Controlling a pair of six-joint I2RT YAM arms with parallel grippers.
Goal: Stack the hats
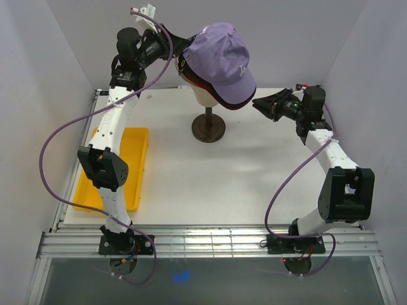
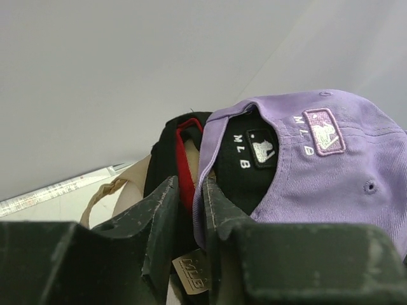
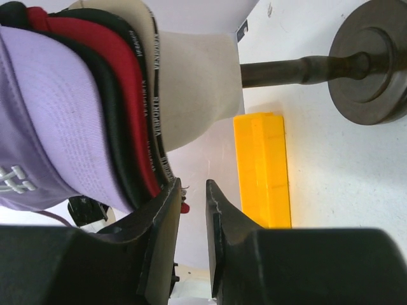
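The hats are stacked on the cream mannequin head (image 1: 205,96). The lavender cap (image 1: 222,57) is on top, over black and red ones. In the left wrist view the lavender cap (image 2: 331,171) covers a black cap (image 2: 164,159), a red cap (image 2: 184,166) and a tan strap (image 2: 114,187). My left gripper (image 1: 182,56) is behind the stack, a little open at the lavender cap's rear edge. My right gripper (image 1: 257,103) is at the brims, a little open and empty. One of its fingers (image 3: 162,216) touches the brim edges under the red brim (image 3: 124,89).
The mannequin's dark round stand (image 1: 208,129) sits at the back middle of the white table. A flat yellow tray (image 1: 135,181) lies at the left under the left arm, and also shows in the right wrist view (image 3: 261,165). White walls stand close on three sides.
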